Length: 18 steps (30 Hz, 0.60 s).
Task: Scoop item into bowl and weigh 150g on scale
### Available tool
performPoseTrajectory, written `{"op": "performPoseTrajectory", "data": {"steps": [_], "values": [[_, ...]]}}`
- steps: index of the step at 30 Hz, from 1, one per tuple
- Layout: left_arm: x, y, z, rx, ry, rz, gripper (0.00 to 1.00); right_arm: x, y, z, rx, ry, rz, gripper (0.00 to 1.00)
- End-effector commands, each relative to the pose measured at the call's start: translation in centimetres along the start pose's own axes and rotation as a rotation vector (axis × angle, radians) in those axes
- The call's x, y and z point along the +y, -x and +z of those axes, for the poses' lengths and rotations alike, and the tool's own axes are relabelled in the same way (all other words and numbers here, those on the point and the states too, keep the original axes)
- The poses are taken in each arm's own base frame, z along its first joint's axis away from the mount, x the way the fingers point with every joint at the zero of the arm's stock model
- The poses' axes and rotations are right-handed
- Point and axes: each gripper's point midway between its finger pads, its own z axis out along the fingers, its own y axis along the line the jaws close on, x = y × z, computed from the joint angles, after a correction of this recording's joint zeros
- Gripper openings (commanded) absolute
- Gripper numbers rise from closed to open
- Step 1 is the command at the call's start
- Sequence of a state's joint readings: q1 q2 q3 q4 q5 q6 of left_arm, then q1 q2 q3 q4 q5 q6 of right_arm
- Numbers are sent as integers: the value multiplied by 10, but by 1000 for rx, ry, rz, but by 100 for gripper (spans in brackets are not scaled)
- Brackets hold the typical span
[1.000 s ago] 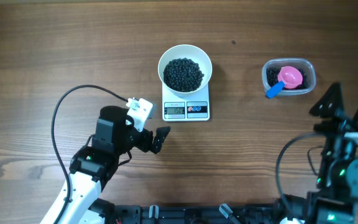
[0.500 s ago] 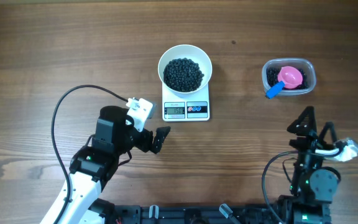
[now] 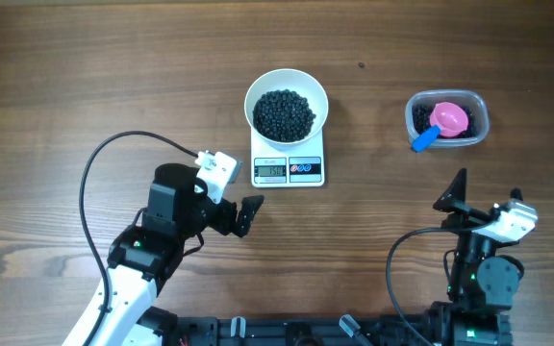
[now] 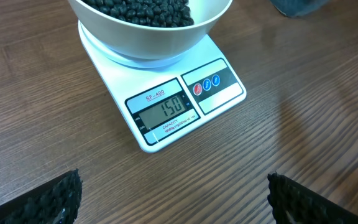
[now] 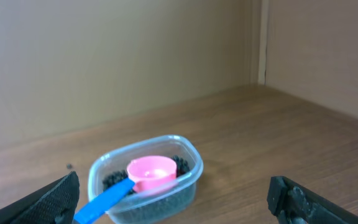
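item in bowl | scale reads 150, left-wrist view only | left end effector, right end effector wide

- clear plastic tub is sitting toward the right side of the table, on its own; it's looking like a rounded rectangle from above
- pink scoop is lying inside that tub, cup facing up; its blue handle is poking out over the tub's near-left rim
- wooden table is showing brown grain running side to side
- plain beige wall is standing behind the table in the right wrist view; a vertical corner seam is running up it on the right
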<state>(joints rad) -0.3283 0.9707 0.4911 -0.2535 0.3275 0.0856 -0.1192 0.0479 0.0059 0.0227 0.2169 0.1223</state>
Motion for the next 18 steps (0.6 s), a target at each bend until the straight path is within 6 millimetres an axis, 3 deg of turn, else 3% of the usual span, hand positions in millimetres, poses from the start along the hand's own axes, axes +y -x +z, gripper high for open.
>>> {"op": "performPoseTrajectory", "data": {"steps": [1,3,7,18], "values": [[-1,9,-2,-20,2,19,100,17,-5,1,25,92,-36,100],[-1,9,-2,-20,2,19,100,21,0,1,3,119,-32,100],[-1,9,-2,-20,2,20,100,20,-13,1,59,117,-41,100],[-1,9,-2,-20,2,20,100,20,-14,1,60,116,-42,100]]}}
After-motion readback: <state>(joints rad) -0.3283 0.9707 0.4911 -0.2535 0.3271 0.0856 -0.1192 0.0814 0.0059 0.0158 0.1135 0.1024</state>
